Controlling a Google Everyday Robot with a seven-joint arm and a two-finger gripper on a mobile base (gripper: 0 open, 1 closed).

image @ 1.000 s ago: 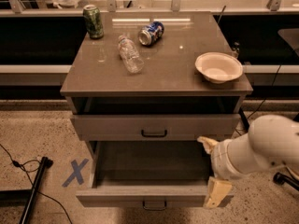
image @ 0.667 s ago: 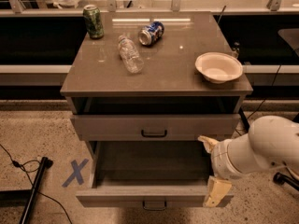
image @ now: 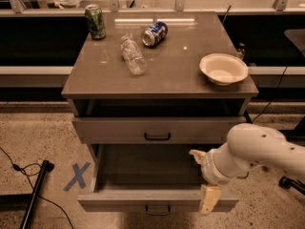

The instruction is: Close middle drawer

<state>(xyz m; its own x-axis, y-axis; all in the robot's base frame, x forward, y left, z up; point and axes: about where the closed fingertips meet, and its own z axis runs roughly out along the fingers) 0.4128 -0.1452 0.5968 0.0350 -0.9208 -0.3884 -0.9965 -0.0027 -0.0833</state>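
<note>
The middle drawer (image: 143, 200) is pulled far out of the grey cabinet, showing its dark grey inside and a small black bar handle (image: 157, 209) on its flat front. The first drawer (image: 157, 128) above it stands slightly out. My gripper (image: 204, 176) is at the right end of the middle drawer, on a white arm coming in from the right. Its cream fingers are spread apart: one (image: 209, 200) hangs over the right end of the drawer front, the other (image: 197, 154) points over the drawer's right side. It holds nothing. The third drawer is out of view.
On the cabinet top (image: 167, 75) are a green can (image: 96, 21), a blue can on its side (image: 154, 33), a lying plastic bottle (image: 133, 55) and a white bowl (image: 223, 68). A blue tape X (image: 76, 176) and a black pole (image: 34, 192) are on the floor at left.
</note>
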